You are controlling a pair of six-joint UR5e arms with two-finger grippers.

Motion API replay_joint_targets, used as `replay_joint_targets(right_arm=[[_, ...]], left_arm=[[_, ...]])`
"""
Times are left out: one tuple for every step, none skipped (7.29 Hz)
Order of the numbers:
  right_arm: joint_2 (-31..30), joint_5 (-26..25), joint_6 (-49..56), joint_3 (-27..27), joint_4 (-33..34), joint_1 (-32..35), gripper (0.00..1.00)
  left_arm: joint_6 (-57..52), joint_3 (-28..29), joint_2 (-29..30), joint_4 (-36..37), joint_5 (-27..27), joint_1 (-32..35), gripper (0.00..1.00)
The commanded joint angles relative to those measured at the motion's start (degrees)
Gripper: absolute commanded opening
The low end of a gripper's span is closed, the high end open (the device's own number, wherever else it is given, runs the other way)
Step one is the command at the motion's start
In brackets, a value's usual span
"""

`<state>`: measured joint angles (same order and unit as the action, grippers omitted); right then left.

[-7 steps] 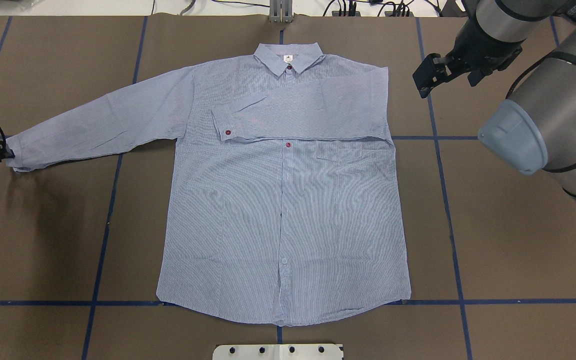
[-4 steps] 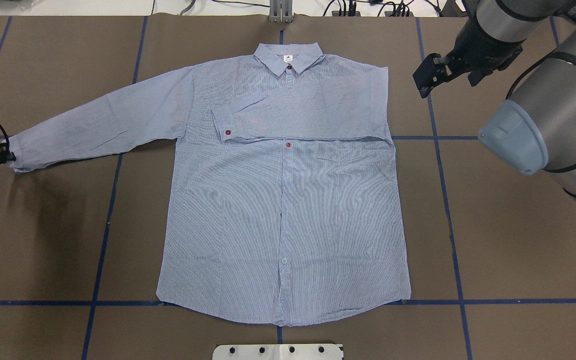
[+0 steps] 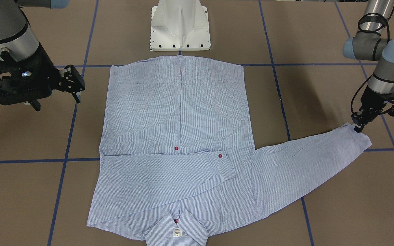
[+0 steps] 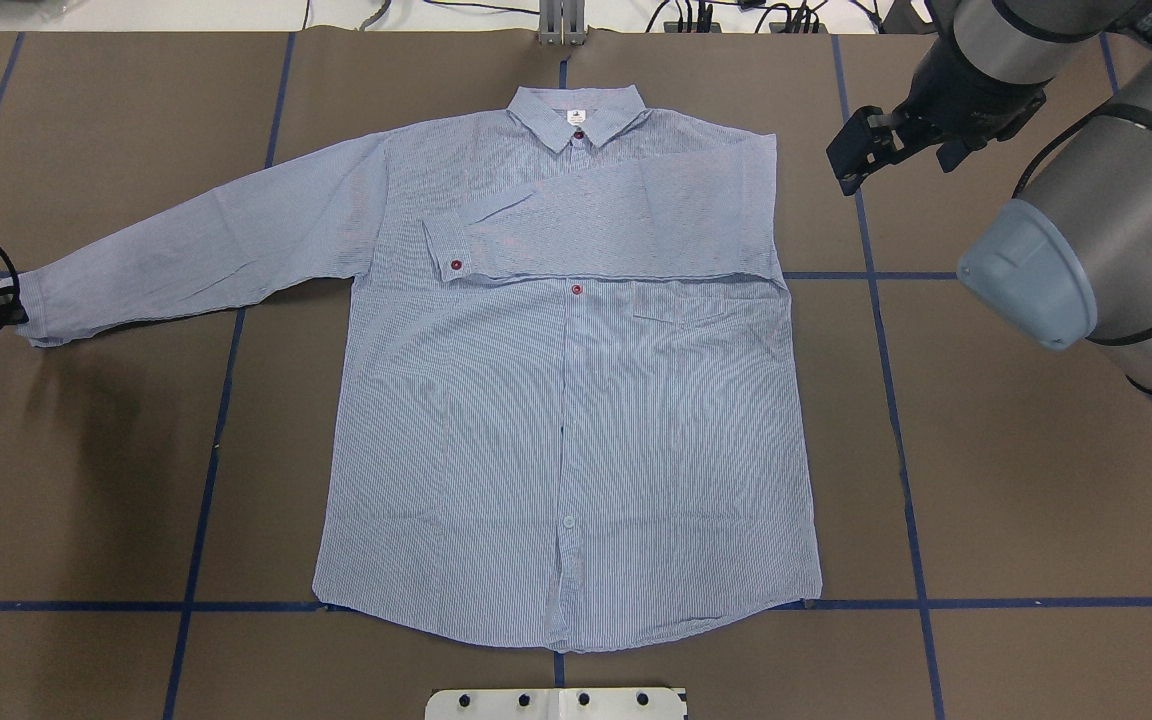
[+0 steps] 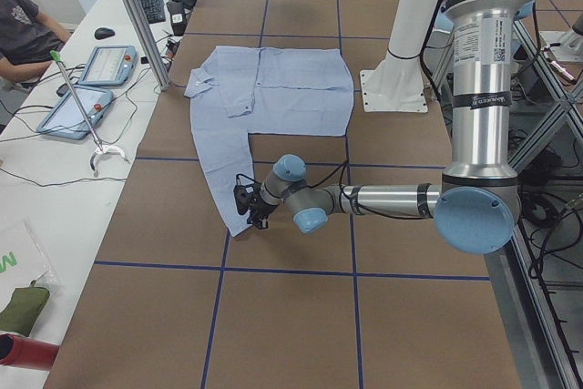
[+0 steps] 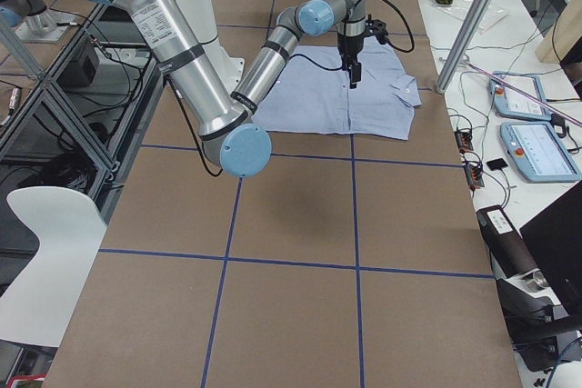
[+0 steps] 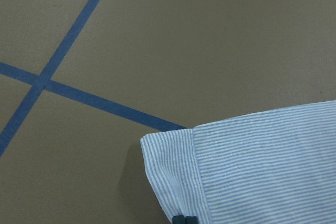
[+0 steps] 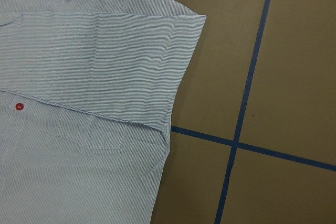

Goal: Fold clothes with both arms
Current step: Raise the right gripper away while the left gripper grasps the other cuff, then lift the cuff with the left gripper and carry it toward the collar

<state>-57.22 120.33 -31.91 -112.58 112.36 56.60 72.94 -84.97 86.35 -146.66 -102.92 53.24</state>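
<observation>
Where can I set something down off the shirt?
Free: table on the robot's right of the shirt, nearer the robot than the right gripper; also the corner between shirt body and outstretched sleeve. Crowded: the cuff, at the left gripper.

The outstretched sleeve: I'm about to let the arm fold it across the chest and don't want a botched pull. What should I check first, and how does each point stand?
1. Grip of the left gripper on the cuff: ok; the wrist view shows its fingertips together at the cuff's edge.
2. Depth of cloth pinched: cannot tell; the tips sit at that picture's bottom edge.
3. The folded sleeve lies flat across the chest: ok.
4. Clearance of the right gripper from the shirt: ok; it is open, empty, over bare table beside the shoulder.
5. Body flat, no bunching: ok.
</observation>
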Motion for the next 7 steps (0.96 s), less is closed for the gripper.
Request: replay_joint_targets(right_arm=[[-0.6,0.1,0.1,0.0,0.0,0.1,1.0],[-0.9,0.2,0.1,-0.1,0.1,0.2,1.0],[-1.2,0.3,0.2,-0.2,0.1,0.2,1.0],[-2.0,0.3,0.9,-0.2,0.1,0.3,1.0],[-2.5,0.3,1.9,-0.2,0.1,0.4,1.0],[-3.1,0.3,2.2,-0.4,0.3,0.6,1.0],[-5.1,0.3,2.2,-1.4,0.4,0.5,1.0]], left_arm=[[-0.3,-7.3,0.3,8.3,-0.7,0.0,0.0],[-0.4,-16.3,1.4,21.6,-0.9,-0.1,0.0],[-0.3,-21.9,4.6,31.7,-1.0,-0.1,0.0],[0.4,-23.0,10.2,37.6,-3.4,-0.1,0.0],[1.1,-22.4,17.3,43.1,-6.0,-0.3,0.0],[4.4,-21.2,25.2,49.2,-7.5,-1.1,0.0],[6.2,-19.5,32.4,54.2,-8.1,-2.7,0.0]])
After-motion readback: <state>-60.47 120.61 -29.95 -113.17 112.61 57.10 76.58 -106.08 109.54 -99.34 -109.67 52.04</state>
